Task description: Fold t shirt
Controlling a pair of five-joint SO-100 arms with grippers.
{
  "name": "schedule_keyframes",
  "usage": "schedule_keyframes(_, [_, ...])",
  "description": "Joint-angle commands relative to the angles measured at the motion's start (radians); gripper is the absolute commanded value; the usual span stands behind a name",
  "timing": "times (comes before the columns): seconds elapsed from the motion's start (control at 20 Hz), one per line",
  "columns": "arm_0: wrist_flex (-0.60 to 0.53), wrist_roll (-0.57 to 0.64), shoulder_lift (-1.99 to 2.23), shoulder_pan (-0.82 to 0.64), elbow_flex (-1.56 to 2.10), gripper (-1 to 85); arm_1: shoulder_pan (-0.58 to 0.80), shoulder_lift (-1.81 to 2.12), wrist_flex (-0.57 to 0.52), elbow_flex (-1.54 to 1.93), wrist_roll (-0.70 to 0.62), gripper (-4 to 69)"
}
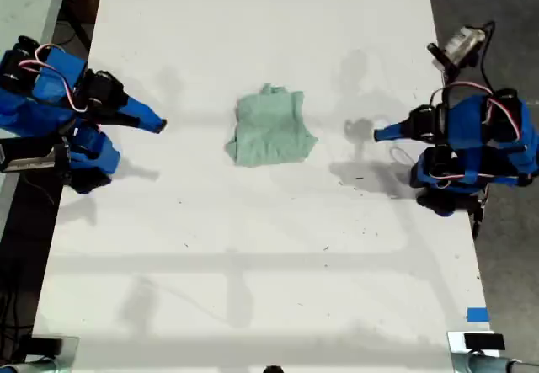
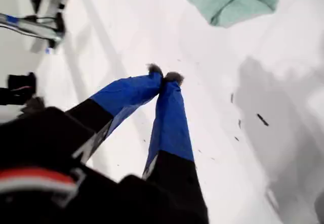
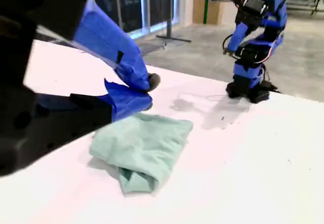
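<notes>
1. The t shirt (image 1: 271,129) lies in a small, lumpy, folded bundle on the white bench (image 1: 253,289), about mid-way btwn the two arms. It looks mostly folded, but not neat.
2. The robot's first hand (image 1: 379,133) is near the t shirt, on the exterior view's right of it, w/ bare bench in between. Its tips are pressed together w/ nothing in them (image 2: 164,76).
3. The robot's second hand (image 1: 160,125) is on the exterior view's left of the t shirt, also apart from it. It looks closed and empty too (image 3: 147,91).
4. Risk: if a hand goes in closed, it can't pinch the cloth. It would prob. just push the bundle along the bench.
5. Risk: the cloth is soft and in layers. A pinch may catch only the top layer, and the fold could pop open.
6. Risk: one edge of the t shirt (image 3: 142,145) is thick and rolled. A pull there may drag the whole bundle, not flip one part.
7. Risk: if both hands reach in at once, they could bump each other over the t shirt, since it is small.
8. Risk: a tip pressed too low may scrape the bench and miss the edge.
</notes>
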Motion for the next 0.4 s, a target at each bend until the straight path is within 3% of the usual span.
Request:
schedule_keyframes(0.0, [-0.166, -0.061, 0.420, 0.014, 0.552, 0.0, -0.104, 0.259, -0.190, 0.339, 0.008, 1.9])
schedule_keyframes(0.1, [-0.199, -0.091, 0.782, 0.048, 0.873, 0.0, -0.150, 0.276, -0.264, 0.531, 0.051, 1.6])
schedule_keyframes(0.15, [-0.186, -0.095, 0.758, 0.052, 0.905, 0.0, -0.169, 0.276, -0.353, 0.615, 0.012, 1.5])
schedule_keyframes(0.2, [-0.245, -0.074, 0.772, 0.064, 0.979, -0.1, -0.184, 0.276, -0.407, 0.669, 0.015, 1.5])
schedule_keyframes(0.25, [-0.285, -0.055, 0.775, 0.069, 1.023, -0.1, -0.184, 0.276, -0.420, 0.703, 0.003, 1.5])
schedule_keyframes(0.35, [-0.258, -0.067, 0.776, 0.029, 1.103, -0.1, -0.144, 0.278, -0.380, 0.769, -0.020, 3.9])
